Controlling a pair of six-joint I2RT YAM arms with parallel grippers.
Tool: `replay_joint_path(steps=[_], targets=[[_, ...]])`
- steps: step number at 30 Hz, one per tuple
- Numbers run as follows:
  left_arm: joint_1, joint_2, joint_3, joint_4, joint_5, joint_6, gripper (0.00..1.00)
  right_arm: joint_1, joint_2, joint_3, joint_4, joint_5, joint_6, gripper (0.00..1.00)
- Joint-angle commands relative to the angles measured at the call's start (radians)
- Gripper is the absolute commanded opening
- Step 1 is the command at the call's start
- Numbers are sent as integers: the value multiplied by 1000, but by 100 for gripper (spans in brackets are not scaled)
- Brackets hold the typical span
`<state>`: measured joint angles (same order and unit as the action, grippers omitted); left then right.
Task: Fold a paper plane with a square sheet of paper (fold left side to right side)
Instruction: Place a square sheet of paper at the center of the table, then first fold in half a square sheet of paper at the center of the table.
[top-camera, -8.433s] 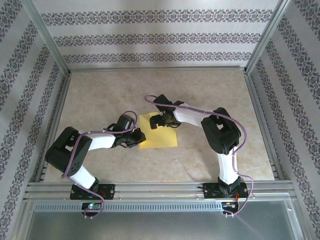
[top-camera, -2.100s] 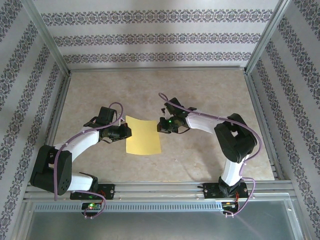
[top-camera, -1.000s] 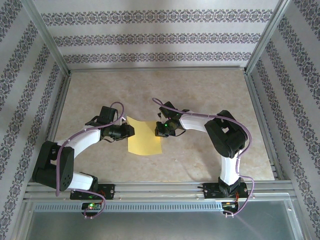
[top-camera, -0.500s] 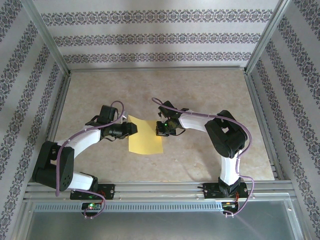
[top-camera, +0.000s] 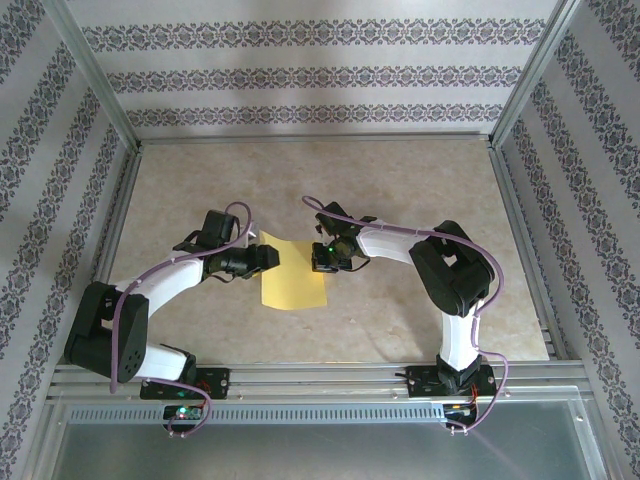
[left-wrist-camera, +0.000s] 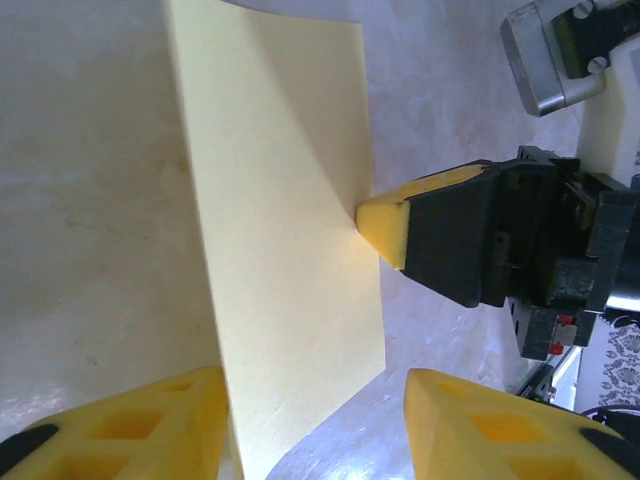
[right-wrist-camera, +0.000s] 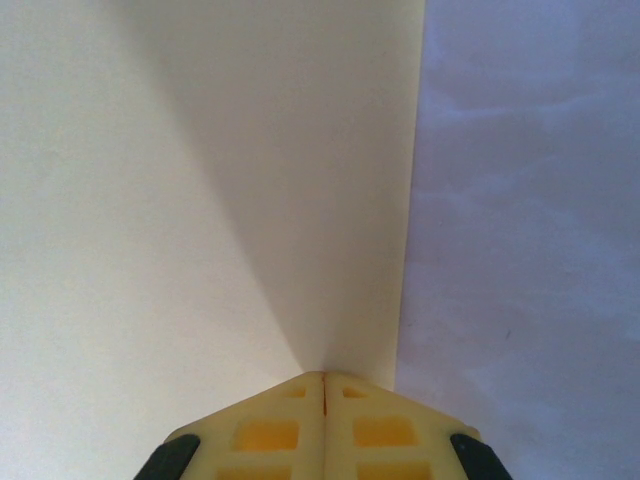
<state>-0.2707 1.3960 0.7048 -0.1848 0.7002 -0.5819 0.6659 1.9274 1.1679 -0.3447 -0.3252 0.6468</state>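
Two hands, one sheet (top-camera: 292, 280). The sheet lies on the bench (top-camera: 400, 180) between the arms, its left side curving up. It looks like a tall yellow rectangle, but I judge it not yet doubled left over right.

Right hand (top-camera: 322, 262): fingers shut together, tip set down on the sheet just inside its right edge, roughly mid-height.

Left hand (top-camera: 268, 255): jaws apart, nothing held, at the sheet's far-left corner. The sheet's left edge runs beside one finger (left-wrist-camera: 150, 425).

Step in hand (judged): bringing the left side over to the right.
- Pin the right side with the right tip so the sheet cannot slide.
- Close the left hand on the left edge.
- Carry it over to the right.

Count: sheets 1, hands 2, arms 2.
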Motion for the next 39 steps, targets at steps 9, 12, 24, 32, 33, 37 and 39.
replay_joint_path(steps=[9,12,24,32,33,37,39], targets=[[-48,13,53,42,14,-19,60,12,22,9,-48,44,-22,3],[-59,33,61,58,19,-25,61,12,21,9,-45,43,-21,4],[-93,137,98,98,18,-22,65,13,9,-3,-6,19,-6,4],[-101,155,102,98,10,-10,67,12,4,-7,16,5,2,4],[-102,157,103,97,11,-9,67,12,3,-6,17,5,2,4],[-103,161,102,97,11,-5,67,12,-13,-17,38,4,7,4],[-102,165,103,94,10,-4,65,8,-21,-23,51,-2,11,4]])
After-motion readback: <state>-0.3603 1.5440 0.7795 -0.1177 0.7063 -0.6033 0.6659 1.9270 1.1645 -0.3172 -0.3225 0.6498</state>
